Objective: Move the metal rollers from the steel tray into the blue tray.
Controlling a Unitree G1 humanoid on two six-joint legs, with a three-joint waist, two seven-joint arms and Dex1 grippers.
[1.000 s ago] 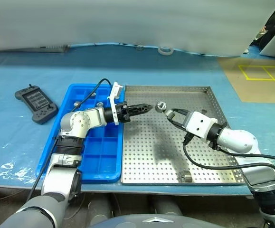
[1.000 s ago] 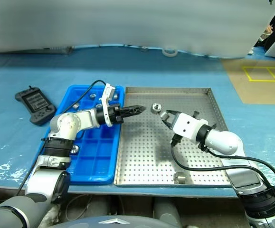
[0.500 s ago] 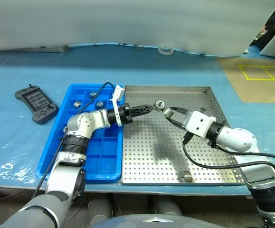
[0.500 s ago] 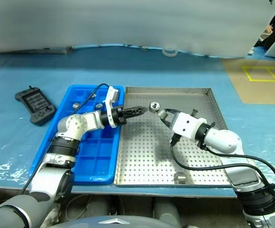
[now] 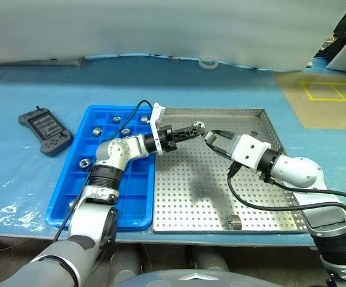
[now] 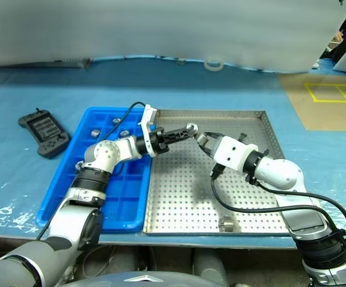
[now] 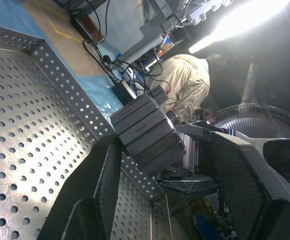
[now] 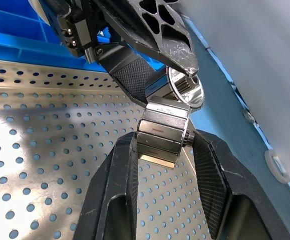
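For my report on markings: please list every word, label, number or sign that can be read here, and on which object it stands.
No readable text in any view.
The handheld controller has a screen, too small to read.
The yellow floor markings are plain lines, no letters.

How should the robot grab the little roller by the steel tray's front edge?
Probably from straight above, pinching the roller across its outer sides, fingers closing along the front rim of the steel tray. It lies close beside that rim, leaving little room for a finger there.
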